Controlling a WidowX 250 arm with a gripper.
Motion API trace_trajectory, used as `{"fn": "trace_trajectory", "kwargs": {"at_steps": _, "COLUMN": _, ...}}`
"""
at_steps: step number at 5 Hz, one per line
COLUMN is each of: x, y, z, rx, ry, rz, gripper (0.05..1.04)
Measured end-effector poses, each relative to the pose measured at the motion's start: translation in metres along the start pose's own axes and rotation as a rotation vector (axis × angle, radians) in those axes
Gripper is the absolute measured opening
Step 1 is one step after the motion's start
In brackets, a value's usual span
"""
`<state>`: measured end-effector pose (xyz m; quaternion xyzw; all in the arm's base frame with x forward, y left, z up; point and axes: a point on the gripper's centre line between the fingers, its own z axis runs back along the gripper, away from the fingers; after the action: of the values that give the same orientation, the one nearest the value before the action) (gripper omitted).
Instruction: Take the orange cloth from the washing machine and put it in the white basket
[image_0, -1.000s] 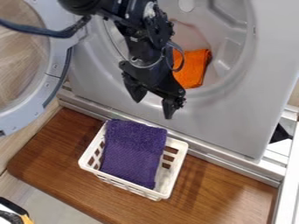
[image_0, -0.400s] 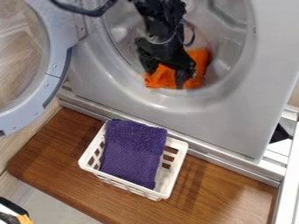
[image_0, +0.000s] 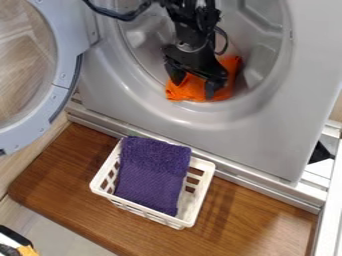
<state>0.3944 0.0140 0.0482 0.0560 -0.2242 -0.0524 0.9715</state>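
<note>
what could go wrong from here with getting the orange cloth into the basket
The gripper is over the orange cloth with its fingers apart, so closing might pinch only a shallow fold that slips out. The cloth lies inside the drum opening, so it could drag on the rim when pulled out. The purple cloth already covers much of the white basket, so the orange one might slide off.

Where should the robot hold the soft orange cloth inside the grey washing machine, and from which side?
Best is probably the front part of the soft orange cloth, from above, between the spread jaws of the black gripper: it lies low and rumpled there, so a fold should pinch up.
</note>
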Motion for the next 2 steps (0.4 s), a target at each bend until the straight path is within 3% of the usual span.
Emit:
{"fn": "trace_trajectory", "kwargs": {"at_steps": 1, "x": 0.0031, "y": 0.0013, "z": -0.0054, "rx": 0.008, "ry": 0.004, "rz": 0.011, "gripper": 0.950}}
{"fn": "trace_trajectory", "kwargs": {"at_steps": 2, "x": 0.0018, "y": 0.0042, "z": -0.0074, "rx": 0.029, "ry": 0.003, "rz": 0.067, "gripper": 0.650}}
